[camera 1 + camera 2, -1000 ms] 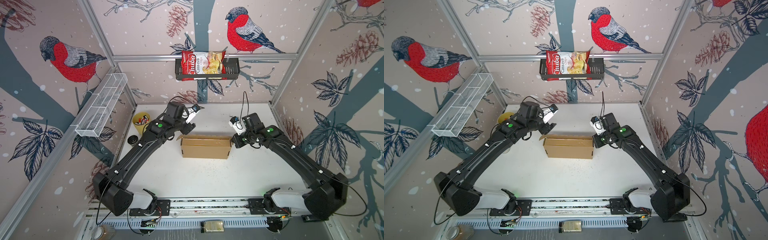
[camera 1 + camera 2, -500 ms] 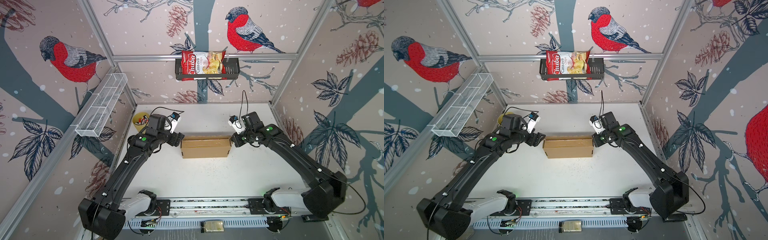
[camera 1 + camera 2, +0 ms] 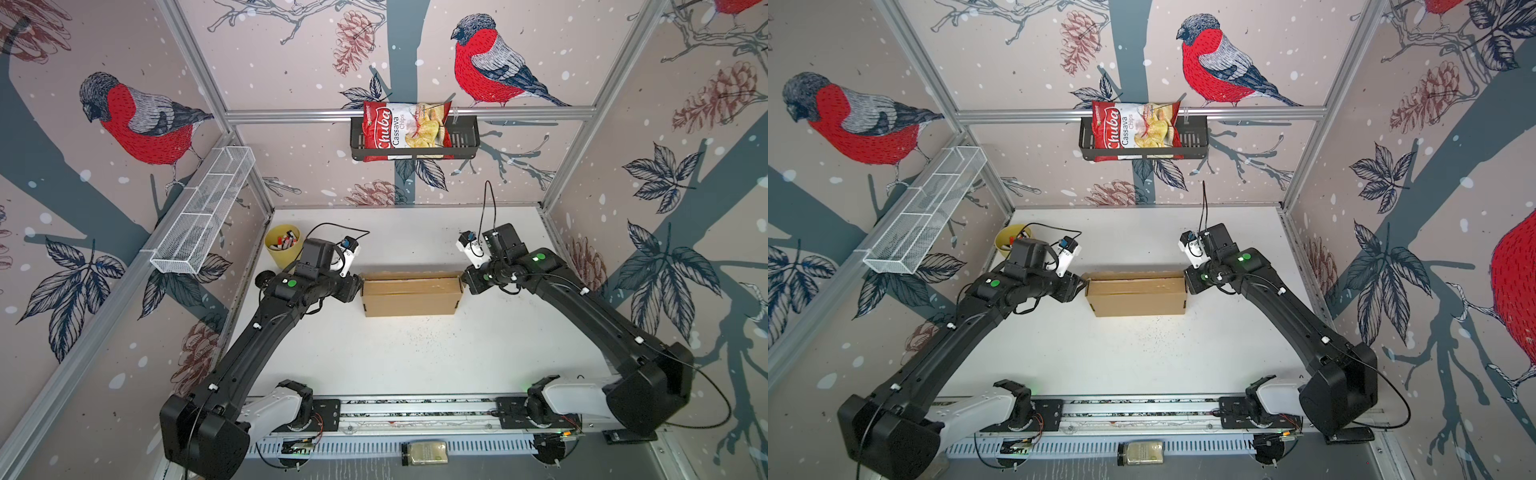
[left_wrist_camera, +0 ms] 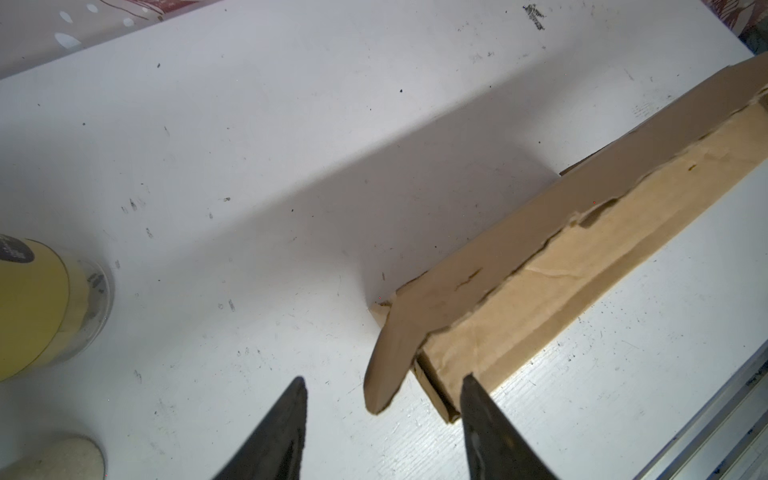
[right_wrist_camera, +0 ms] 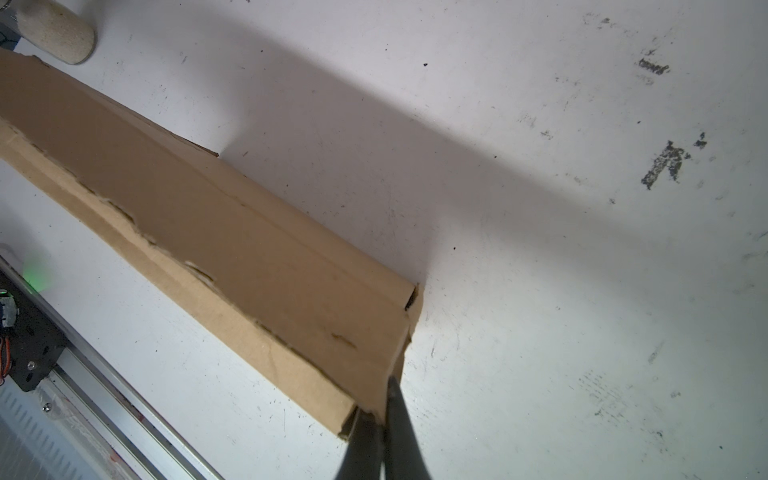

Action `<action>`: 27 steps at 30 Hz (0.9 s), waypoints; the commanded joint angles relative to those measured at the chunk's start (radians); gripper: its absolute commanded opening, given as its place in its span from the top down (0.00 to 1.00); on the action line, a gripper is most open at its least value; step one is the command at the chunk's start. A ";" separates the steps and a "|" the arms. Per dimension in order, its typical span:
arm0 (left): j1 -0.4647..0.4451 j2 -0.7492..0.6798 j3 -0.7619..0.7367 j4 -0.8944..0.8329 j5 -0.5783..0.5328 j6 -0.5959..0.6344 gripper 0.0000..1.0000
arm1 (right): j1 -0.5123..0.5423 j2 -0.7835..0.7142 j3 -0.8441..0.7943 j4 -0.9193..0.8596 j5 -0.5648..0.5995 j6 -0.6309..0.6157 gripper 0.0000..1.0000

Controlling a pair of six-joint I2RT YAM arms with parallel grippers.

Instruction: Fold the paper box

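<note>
The paper box (image 3: 411,295) lies folded long and low on the white tabletop (image 3: 415,353), stretched straight between the two hands. The right hand (image 5: 380,405) has its fingers pressed together, pinching the box's end edge. The left hand (image 4: 383,380) stands spread at the opposite end, with a loose flap poking out between its fingers. A yellow cup (image 4: 33,303) sits off that hand's outer side, apart from the box.

Cup (image 3: 284,249) behind-left of paper box (image 3: 411,295) (roughly)
</note>
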 commanded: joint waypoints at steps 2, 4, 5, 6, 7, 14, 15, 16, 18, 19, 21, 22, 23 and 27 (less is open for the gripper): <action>0.002 0.031 0.027 0.000 0.043 -0.006 0.53 | 0.004 0.001 0.006 0.010 -0.014 0.008 0.99; 0.000 0.047 0.028 -0.001 0.062 -0.012 0.59 | 0.003 0.002 0.007 0.011 -0.016 0.016 0.99; 0.002 0.053 0.027 -0.004 0.071 -0.013 0.61 | 0.002 0.001 0.008 0.010 -0.017 0.020 0.99; 0.001 0.055 0.025 -0.004 0.075 -0.015 0.63 | 0.003 0.002 0.008 0.012 -0.019 0.025 0.99; 0.001 0.055 0.023 -0.005 0.080 -0.017 0.66 | 0.004 0.002 0.008 0.012 -0.020 0.031 0.99; 0.002 0.065 0.033 -0.007 0.091 -0.030 0.72 | 0.008 0.001 0.014 0.010 -0.026 0.066 0.99; 0.001 0.072 0.035 -0.009 0.096 -0.036 0.72 | 0.008 0.001 0.014 0.013 -0.027 0.077 0.99; 0.001 0.079 0.039 -0.013 0.108 -0.038 0.73 | 0.010 0.002 0.015 0.012 -0.027 0.091 0.99; 0.002 0.093 0.041 -0.019 0.139 -0.035 0.74 | 0.010 0.001 0.015 0.013 -0.032 0.115 0.99; 0.001 0.102 0.043 -0.022 0.151 -0.034 0.74 | 0.011 0.002 0.014 0.016 -0.038 0.130 0.99; 0.001 0.120 0.049 -0.029 0.157 -0.040 0.75 | 0.011 0.003 0.009 0.024 -0.054 0.153 0.99; 0.001 0.132 0.054 -0.032 0.156 -0.046 0.76 | 0.012 0.006 0.008 0.028 -0.065 0.163 0.99; 0.001 0.140 0.060 -0.038 0.155 -0.050 0.76 | 0.013 0.009 0.009 0.030 -0.073 0.173 0.99; 0.002 0.174 0.086 -0.056 0.164 -0.046 0.79 | 0.012 0.026 0.022 0.021 -0.089 0.202 0.99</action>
